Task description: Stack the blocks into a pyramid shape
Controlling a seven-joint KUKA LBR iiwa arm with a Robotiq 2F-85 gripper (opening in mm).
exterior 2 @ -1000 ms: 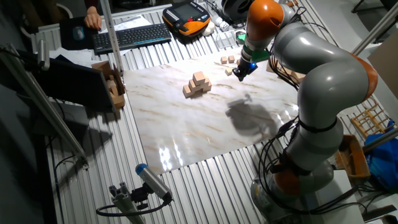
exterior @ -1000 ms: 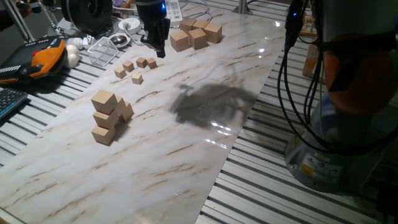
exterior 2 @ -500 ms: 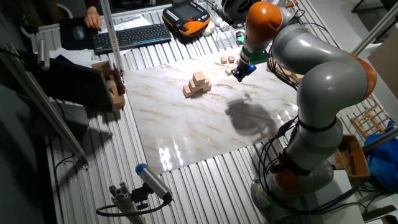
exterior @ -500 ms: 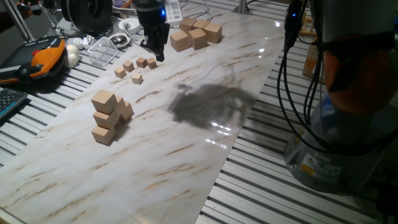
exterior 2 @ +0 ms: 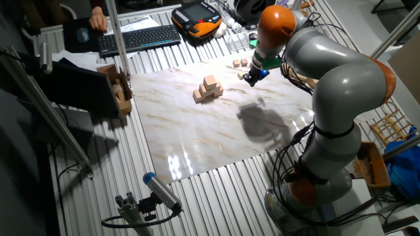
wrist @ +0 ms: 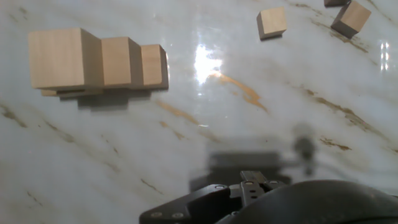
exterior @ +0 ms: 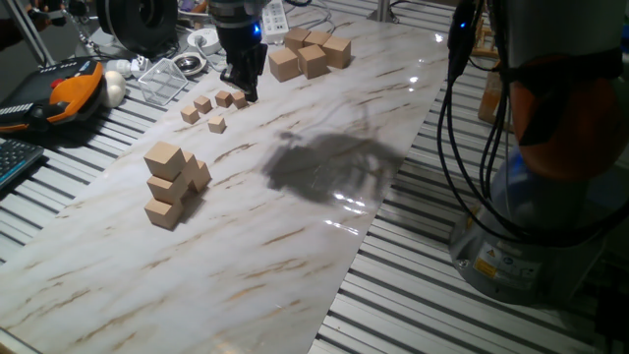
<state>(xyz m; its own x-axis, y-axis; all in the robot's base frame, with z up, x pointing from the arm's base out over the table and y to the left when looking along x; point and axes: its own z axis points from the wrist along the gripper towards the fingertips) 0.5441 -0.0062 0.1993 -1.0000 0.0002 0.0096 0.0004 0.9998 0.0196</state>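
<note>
Several tiny tan blocks lie loose at the far end of the marble board: one, another, and a pair beside my gripper. They also show in the other fixed view, and two show in the hand view. My gripper hangs well above the board, just right of the nearest tiny block and also shows in the other fixed view. Its fingers read as one dark mass. The hand view shows the hand's dark body and fingertips.
A pile of medium tan cubes stands mid-board, also in the hand view. Large tan cubes sit behind the gripper. A clear plastic box, an orange pendant and cables lie off the board's left edge.
My gripper has moved a little down, closer to the group of tiny blocks. The blocks and piles have not moved.
</note>
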